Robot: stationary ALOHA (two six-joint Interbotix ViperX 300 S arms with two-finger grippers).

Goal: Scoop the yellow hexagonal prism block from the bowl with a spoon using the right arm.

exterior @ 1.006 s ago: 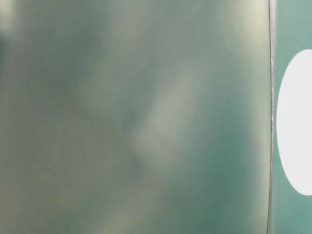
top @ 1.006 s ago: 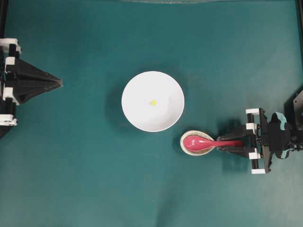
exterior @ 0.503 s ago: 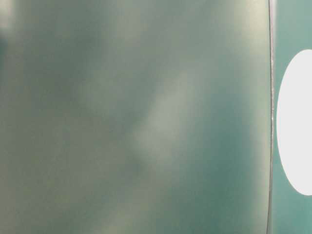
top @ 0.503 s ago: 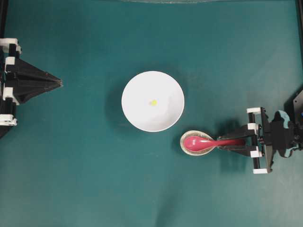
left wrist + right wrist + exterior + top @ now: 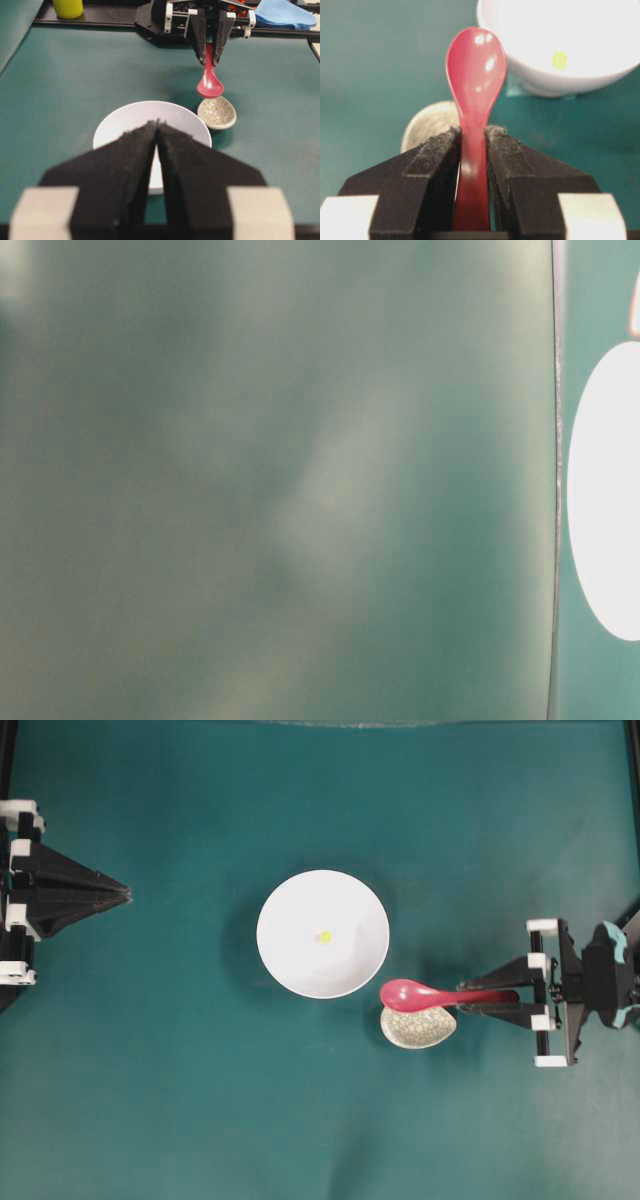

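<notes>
Clamped on the handle of the spoon [image 5: 425, 994], the right gripper [image 5: 500, 1003] holds it level above the table [image 5: 180, 1100], its red scoop empty and hanging over the far rim of the small speckled dish [image 5: 418, 1028], which holds nothing. Just beside that dish, near the table's middle, stands the white bowl [image 5: 300, 965]; the yellow hexagonal prism block [image 5: 325, 936] lies alone near its centre. At the left edge the left gripper [image 5: 120, 896] has its fingers pressed together on nothing. A yellow cup [image 5: 68, 7] and a blue cloth [image 5: 285, 14] sit beyond the right arm's base. No readable writing shows anywhere.
</notes>
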